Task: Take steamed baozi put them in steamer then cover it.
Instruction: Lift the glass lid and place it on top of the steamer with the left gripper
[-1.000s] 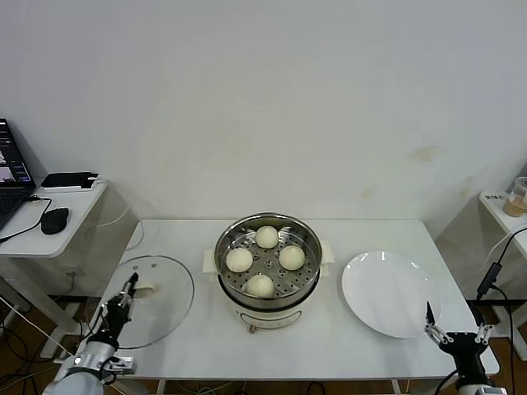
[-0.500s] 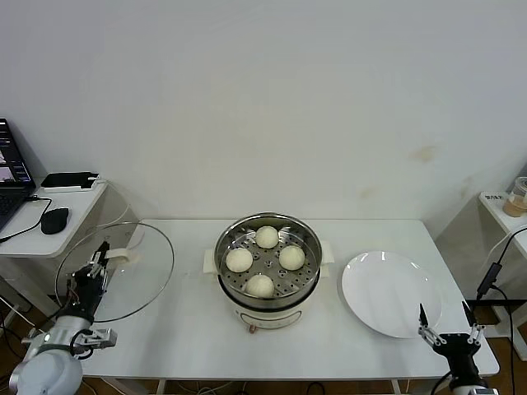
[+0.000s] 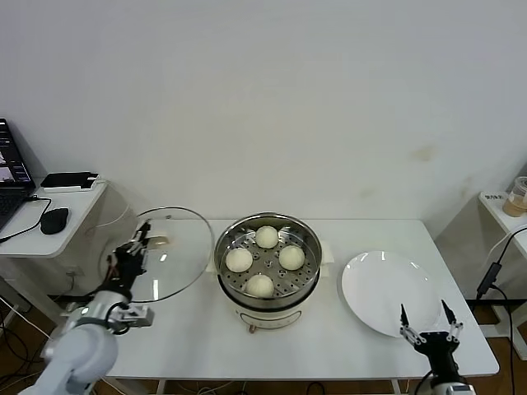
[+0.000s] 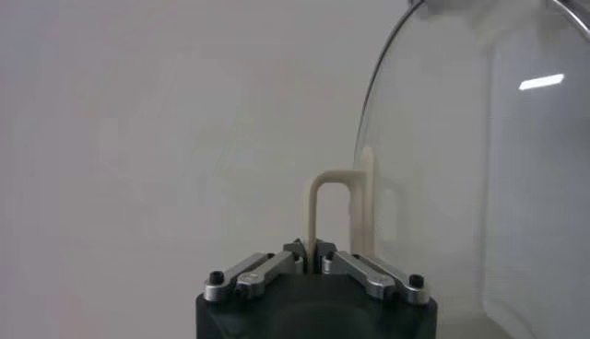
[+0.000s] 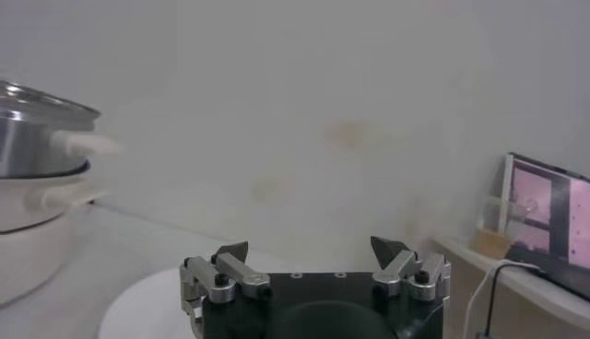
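Holding the cover (image 3: 163,253) by its cream handle (image 4: 330,214), the left pincer (image 3: 132,251) sits clamped shut at the left of the head frame, with the glass disc lifted off the tabletop (image 3: 189,337) and tilted, its right edge just beside the steamer (image 3: 268,262). In the left wrist view the handle stands pinched between the closed fingers (image 4: 253,270), and the glass curves up along the right side of that frame. Four baozi (image 3: 266,236) rest on the perforated tray inside the steamer, which stands at the middle of the tabletop, uncovered. A white plate (image 3: 389,293) lies to its right, bare. The right pincer (image 3: 427,323) hangs at the lower right of the head frame, near the plate's front edge, its jaws spread wide and gripping nothing. At the far left, a side desk (image 3: 29,234) carries a mouse (image 3: 54,220) and a laptop (image 3: 10,177).
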